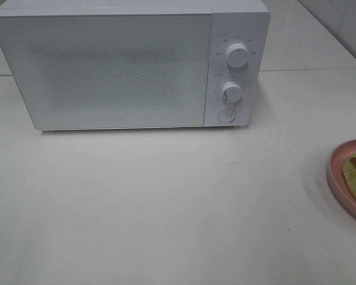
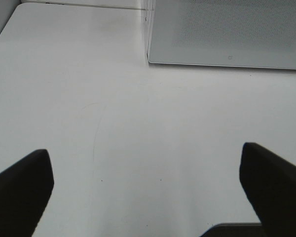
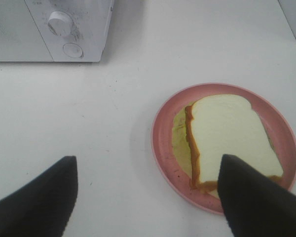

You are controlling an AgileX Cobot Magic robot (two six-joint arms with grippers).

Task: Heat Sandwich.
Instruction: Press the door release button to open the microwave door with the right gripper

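Jaws are held wide apart on both arms, the right pair above the sandwich (image 3: 227,133), whose corner is hidden by one finger (image 3: 256,200).

Left hand (image 2: 143,150) spread wide over table (image 2: 64,74); microwave (image 2: 227,29) beyond.

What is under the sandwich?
The sandwich lies on a round pink plate. Only the plate's rim shows; the middle beneath the bread is covered.
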